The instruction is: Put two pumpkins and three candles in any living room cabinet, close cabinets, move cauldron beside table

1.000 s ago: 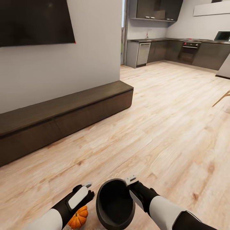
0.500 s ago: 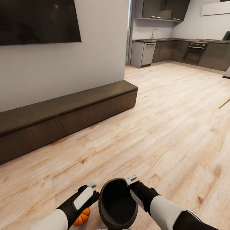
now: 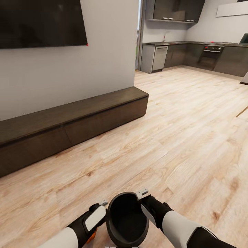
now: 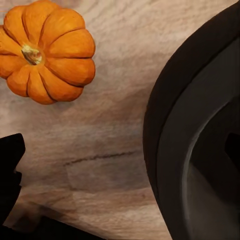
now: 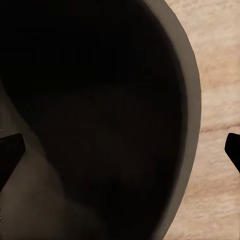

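Now pumpkin (image 4: 44,50) on floor beside left claw (image 3: 102,206), untouched.

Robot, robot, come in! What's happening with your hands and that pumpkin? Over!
Right gripper at the cauldron rim, jaws open. Left gripper beside cauldron, grip unclear. Pumpkin on the floor, untouched. Cabinet ahead, drawers shut, path open.

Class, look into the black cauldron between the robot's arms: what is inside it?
The cauldron looks empty: its dark inner wall and floor show in the head view and in the right wrist view. The near inner wall below the rim is hidden. A pumpkin lies outside it on the floor.
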{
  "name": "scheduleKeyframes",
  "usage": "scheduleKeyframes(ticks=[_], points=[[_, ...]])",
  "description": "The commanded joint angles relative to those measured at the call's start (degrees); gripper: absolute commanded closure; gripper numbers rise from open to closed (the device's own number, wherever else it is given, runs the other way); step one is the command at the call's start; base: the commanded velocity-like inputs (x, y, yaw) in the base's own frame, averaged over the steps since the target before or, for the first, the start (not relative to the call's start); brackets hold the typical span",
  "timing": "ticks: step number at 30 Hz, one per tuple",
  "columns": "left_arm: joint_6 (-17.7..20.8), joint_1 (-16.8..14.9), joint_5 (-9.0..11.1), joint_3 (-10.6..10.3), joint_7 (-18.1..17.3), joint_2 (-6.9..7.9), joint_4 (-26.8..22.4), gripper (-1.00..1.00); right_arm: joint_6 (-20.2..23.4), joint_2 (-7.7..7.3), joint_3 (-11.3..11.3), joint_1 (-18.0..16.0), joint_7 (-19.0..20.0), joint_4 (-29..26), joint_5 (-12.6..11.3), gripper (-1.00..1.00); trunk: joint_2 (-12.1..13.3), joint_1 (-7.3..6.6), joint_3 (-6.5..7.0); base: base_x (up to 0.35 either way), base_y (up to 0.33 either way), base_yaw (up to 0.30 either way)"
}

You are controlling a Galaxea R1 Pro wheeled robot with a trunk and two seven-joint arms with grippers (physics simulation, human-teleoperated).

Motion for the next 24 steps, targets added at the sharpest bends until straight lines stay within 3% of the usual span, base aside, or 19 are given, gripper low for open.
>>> scheduleKeyframes(ticks=[1,9,20,24], points=[[-0.48,0.00,-0.07,-1.22,0.00,0.00,-0.09,-1.00,0.00,0.02,0.00,0.00,0.01,0.00,0.00,-1.00,0.00,0.00,0.00,0.000,-0.097,0.000],[-0.84,0.00,-0.06,-2.65,0.01,0.00,-0.23,-1.00,0.00,0.03,0.00,0.00,0.01,0.00,0.00,-1.00,0.00,0.00,0.00,0.053,-0.221,0.000],[-0.93,0.00,-0.08,-2.68,-0.01,0.09,-0.23,-1.00,0.00,0.39,0.14,0.00,0.19,0.09,-0.01,-1.00,0.00,0.00,0.00,0.009,-0.017,0.000],[-0.94,0.00,-0.05,-2.68,0.02,0.22,-0.17,-1.00,-0.03,0.60,0.17,0.02,0.20,0.16,0.00,-1.00,-1.60,0.88,-0.72,0.000,0.000,0.000]])
